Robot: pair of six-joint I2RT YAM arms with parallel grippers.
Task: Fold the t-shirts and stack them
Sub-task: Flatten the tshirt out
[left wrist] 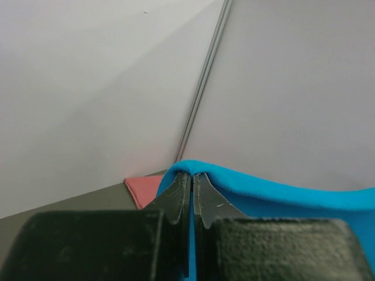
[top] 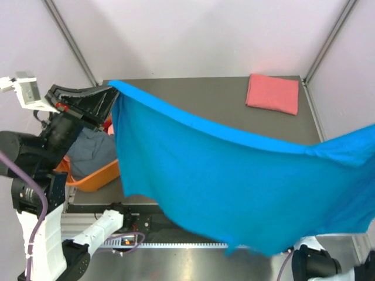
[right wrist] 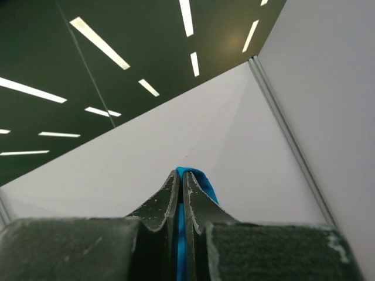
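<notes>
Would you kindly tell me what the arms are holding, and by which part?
The bright blue t-shirt, stretched aloft: left pincer and right pincer each pinch one end of its upper edge.

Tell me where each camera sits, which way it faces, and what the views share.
Top external: above and behind the arms, looking down at the table and the spread blue t-shirt; left arm and right arm's base show.
Left wrist: on the raised left arm, facing the far corner walls; left gripper shows, shut on the shirt's edge.
Right wrist: on the right arm, tilted up at ceiling lights; right gripper shows, shut on blue cloth.
Shared: blue t-shirt in all three; folded pink t-shirt in top and left wrist.
</notes>
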